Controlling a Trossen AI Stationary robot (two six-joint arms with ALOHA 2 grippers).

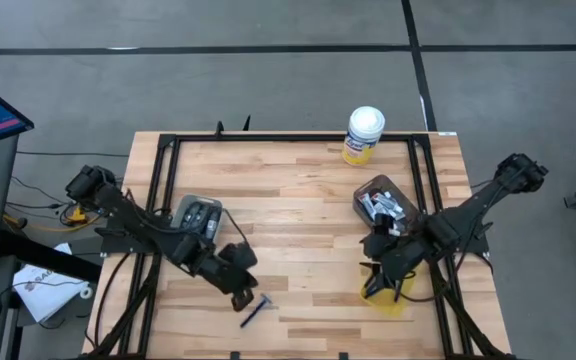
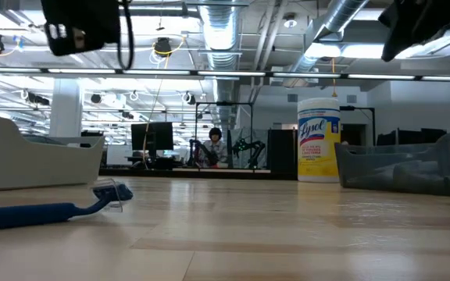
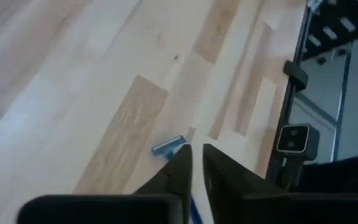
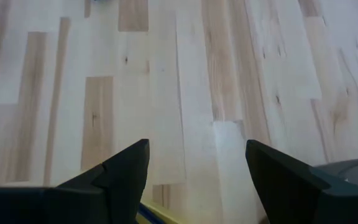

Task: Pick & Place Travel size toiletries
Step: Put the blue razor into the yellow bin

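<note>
1. A pale tray [image 1: 200, 213] sits near the table's [image 1: 298, 200] left edge; dark grey oval pieces [image 1: 202, 214] lie inside it, side by side.
2. A dark bin [image 1: 383, 202] stands on the right half of the table, filled with small silver-white tubes [image 1: 380, 205] and other small items too jumbled to tell apart.
3. A yellow canister [image 1: 363, 136] with a white lid stands upright at the far edge, just behind the dark bin.
4. A blue razor [image 1: 256, 312] lies flat on the bare wood near the front edge — in no container.
5. The left gripper [image 1: 243, 291] hangs just beside the razor's head; in its wrist view the fingers [image 3: 182, 169] stand nearly together with only a narrow slit between them, and they hold nothing.
6. The right gripper [image 1: 383, 282] hovers in front of the dark bin, over a yellow bin [image 1: 388, 298] on the table — its fingers [image 4: 126, 168] are spread wide, with bare wood between them.
</note>
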